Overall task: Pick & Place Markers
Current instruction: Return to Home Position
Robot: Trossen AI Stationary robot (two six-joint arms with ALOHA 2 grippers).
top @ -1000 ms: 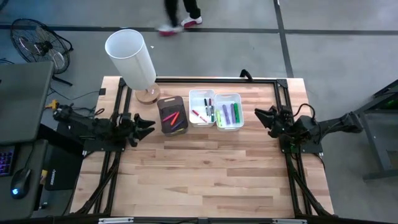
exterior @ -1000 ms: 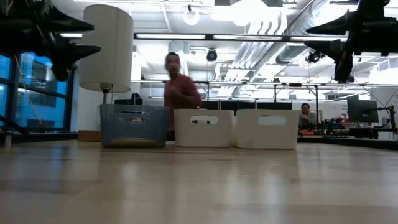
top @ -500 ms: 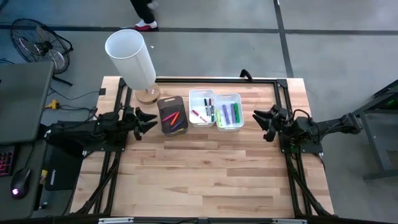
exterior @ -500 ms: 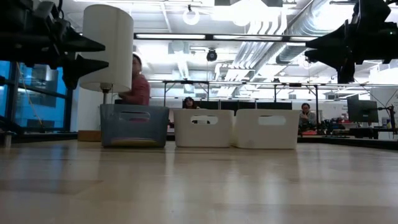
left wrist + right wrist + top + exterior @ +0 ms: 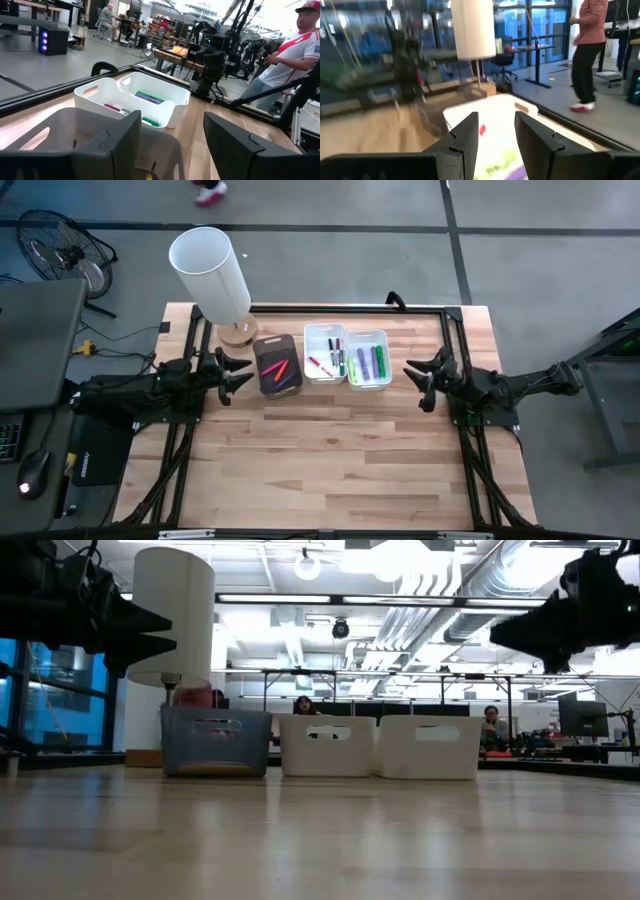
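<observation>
**Markers lie in their bins; both grippers hang open at the sides**

The left gripper (image 5: 245,372) hangs at 9 o'clock of the dark bin (image 5: 262,346), its fingers apart and holding nothing, its tips aimed toward 3 o'clock. In that bin the red and pink markers (image 5: 279,368) lie aslant. Just beside it, the left white bin (image 5: 309,332) holds dark markers (image 5: 336,356) with their long axis running 12 to 6. Touching it, the right white bin (image 5: 386,356) holds purple and green markers (image 5: 367,364), parallel and also running 12 to 6. The right gripper (image 5: 416,385) hangs at 3 o'clock of this bin, its fingers spread and empty. The row of bins stands near the 12 o'clock edge of the table (image 5: 330,465). Wide bare wood lies toward 6 o'clock.
</observation>
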